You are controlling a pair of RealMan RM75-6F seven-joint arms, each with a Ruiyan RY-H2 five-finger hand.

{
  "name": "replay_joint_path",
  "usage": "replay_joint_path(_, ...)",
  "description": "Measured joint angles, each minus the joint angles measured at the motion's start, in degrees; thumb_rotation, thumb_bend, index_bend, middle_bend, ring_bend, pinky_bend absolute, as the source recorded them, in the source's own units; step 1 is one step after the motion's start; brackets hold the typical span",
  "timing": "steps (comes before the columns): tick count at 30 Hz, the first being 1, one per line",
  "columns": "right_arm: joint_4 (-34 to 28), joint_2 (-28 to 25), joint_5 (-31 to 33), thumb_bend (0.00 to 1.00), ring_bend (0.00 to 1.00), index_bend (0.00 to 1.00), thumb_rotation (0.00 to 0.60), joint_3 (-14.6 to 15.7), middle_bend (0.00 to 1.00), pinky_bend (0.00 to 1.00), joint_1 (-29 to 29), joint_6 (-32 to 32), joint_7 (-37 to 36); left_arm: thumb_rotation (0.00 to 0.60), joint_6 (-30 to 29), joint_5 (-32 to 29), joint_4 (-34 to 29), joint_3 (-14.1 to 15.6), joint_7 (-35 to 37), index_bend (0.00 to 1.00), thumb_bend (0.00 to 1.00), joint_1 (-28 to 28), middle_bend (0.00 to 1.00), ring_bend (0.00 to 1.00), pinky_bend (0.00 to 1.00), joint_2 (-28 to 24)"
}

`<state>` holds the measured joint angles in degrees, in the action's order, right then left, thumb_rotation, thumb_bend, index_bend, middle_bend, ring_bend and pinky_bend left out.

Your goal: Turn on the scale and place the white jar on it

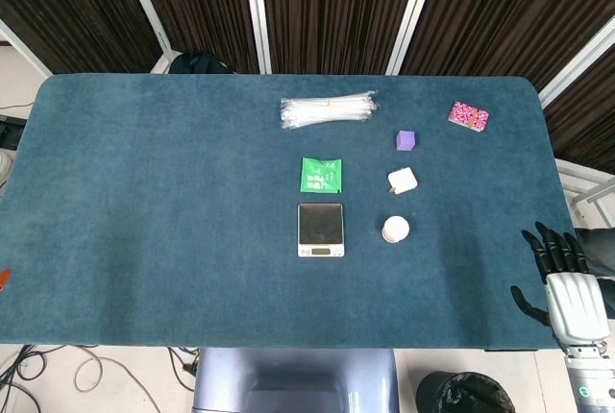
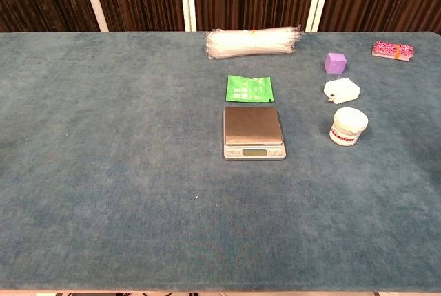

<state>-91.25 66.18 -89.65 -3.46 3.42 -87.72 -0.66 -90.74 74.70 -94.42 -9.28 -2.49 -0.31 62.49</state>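
One robot hand (image 1: 559, 279), apparently empty, far from white jar (image 2: 348, 126).

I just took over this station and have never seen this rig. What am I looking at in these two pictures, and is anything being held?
Two robot cameras: head view from above, chest view lower. One robot hand, the right, shows at the table's near right edge, fingers apart, holding nothing; the left is out of view. On the blue table: a scale, a white jar to its right, a green packet, a clear bag bundle, a purple cube, a white adapter and a pink packet.
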Motion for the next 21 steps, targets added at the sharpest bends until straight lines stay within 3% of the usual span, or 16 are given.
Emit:
replay_joint_path(7,-0.80,-1.91,-2.67,0.36,0.17,0.08,0.600,1.19,0.09,0.18,1.64,2.41,-4.34,0.600,0.22,-0.07,0.05,-0.04,0.51,0.00,0.12,0.04,0.00,0.00,0.00,-0.29)
replay_joint_path(13,-1.86,-4.07,-3.44,0.38,0.39,0.09,0.600,0.68,0.30,0.36,5.61,7.77,-5.55,0.600,0.37,0.12,-0.10,0.08,0.45,0.00,0.12,-0.04,0.00,0.00,0.00,-0.22)
replay_joint_path(17,-3.58,-5.27,-3.48,0.49,0.57,0.09,0.600,-0.21,0.48,0.56,9.67,13.23,-5.66,0.600,0.35,0.06,-0.16,0.08,0.44,0.00,0.12,-0.01,0.00,0.00,0.00,-0.19)
replay_joint_path(19,-4.49,-5.31,-3.30,0.61,0.67,0.09,0.600,-0.79,0.59,0.68,11.63,15.51,-5.14,0.600,0.35,-0.02,-0.15,0.05,0.48,0.00,0.12,0.02,0.00,0.00,0.00,-0.20)
replay_joint_path(21,-5.38,-5.05,-3.09,0.73,0.74,0.09,0.600,-1.42,0.68,0.73,13.77,17.89,-3.77,0.600,0.38,-0.16,-0.10,0.02,0.51,0.00,0.12,0.04,0.00,0.00,0.00,-0.20)
